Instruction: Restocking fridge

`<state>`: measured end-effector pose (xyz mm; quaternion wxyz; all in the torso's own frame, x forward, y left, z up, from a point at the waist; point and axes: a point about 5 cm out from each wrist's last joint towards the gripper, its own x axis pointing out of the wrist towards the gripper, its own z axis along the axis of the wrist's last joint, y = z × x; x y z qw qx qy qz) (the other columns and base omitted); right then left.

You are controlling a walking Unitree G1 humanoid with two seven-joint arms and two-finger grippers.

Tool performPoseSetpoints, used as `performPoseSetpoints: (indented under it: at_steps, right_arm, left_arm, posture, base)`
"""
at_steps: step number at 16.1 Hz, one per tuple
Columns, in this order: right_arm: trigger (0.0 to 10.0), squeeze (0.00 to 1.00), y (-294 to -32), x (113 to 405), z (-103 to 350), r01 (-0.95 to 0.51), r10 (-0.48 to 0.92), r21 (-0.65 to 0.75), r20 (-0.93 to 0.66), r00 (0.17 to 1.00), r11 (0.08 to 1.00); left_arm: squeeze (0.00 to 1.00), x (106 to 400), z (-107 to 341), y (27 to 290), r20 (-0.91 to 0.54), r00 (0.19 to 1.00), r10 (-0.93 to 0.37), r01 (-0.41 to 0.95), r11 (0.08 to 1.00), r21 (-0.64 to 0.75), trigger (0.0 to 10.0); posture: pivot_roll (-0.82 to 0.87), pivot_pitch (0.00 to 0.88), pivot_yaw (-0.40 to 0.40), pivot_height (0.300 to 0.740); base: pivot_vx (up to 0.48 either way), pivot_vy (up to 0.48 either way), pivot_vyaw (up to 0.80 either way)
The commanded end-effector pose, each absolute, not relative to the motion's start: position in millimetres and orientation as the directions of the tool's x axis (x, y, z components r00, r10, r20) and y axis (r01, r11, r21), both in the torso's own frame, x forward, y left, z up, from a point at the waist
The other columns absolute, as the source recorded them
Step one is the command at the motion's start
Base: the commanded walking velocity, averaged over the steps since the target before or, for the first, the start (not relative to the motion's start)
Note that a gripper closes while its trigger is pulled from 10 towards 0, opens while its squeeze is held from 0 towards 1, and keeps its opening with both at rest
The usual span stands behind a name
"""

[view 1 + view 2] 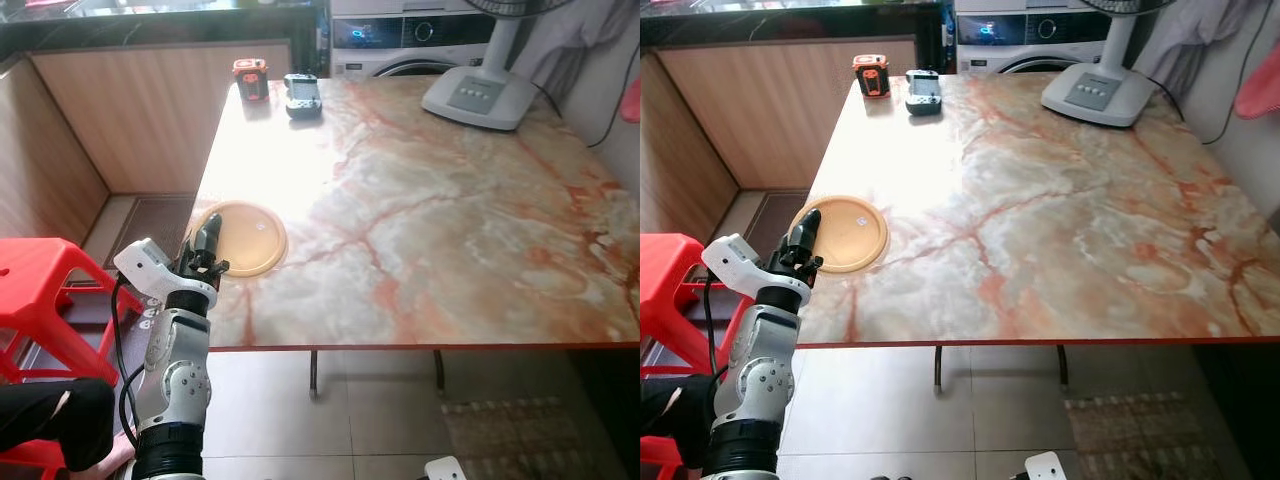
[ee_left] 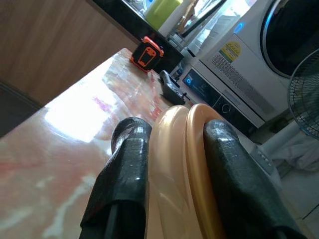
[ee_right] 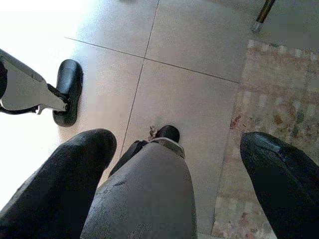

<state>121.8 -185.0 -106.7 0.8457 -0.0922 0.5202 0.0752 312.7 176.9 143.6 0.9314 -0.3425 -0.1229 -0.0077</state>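
A round tan plate (image 1: pixel 245 235) is held in the air above the front left corner of the marble table (image 1: pixel 430 230). My left gripper (image 1: pixel 207 250) reaches up from beside the table edge and is shut on the plate's near left rim. In the left wrist view the plate rim (image 2: pixel 184 164) sits pinched between the two black fingers (image 2: pixel 124 174). My right gripper (image 3: pixel 179 149) hangs low over the tiled floor, open, with nothing between its fingers; my own leg shows beyond it.
An orange-black device (image 1: pixel 250 78) and a dark controller (image 1: pixel 302 94) sit at the table's far left edge. A fan base (image 1: pixel 480 95) stands far right, a washing machine (image 1: pixel 400 40) behind. A red stool (image 1: pixel 40 290) and a person's dark-clad leg (image 1: pixel 50 420) are at my left.
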Motion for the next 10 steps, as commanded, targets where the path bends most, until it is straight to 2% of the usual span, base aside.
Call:
performPoseSetpoints:
  at_steps: [1,10]
  right_arm:
    - [10.0,0.0,-183.5,108.0,-111.3,-0.219,0.036,-0.057,-0.916,0.399,0.974]
    - [10.0,0.0,-184.2,108.1,-111.2,-0.222,0.038,-0.055,-0.917,0.397,0.973]
  left_arm:
    - [0.0,311.0,149.5,178.5,0.257,0.964,0.074,0.111,0.765,-0.635,10.0]
    - [0.0,311.3,149.3,178.0,0.258,0.963,0.073,0.113,0.761,-0.639,10.0]
  posture:
    - [0.04,0.063,0.039,0.74]
    - [0.04,0.065,0.036,0.74]
  base:
    - [0.0,0.296,0.0]
    - [0.0,0.289,0.0]
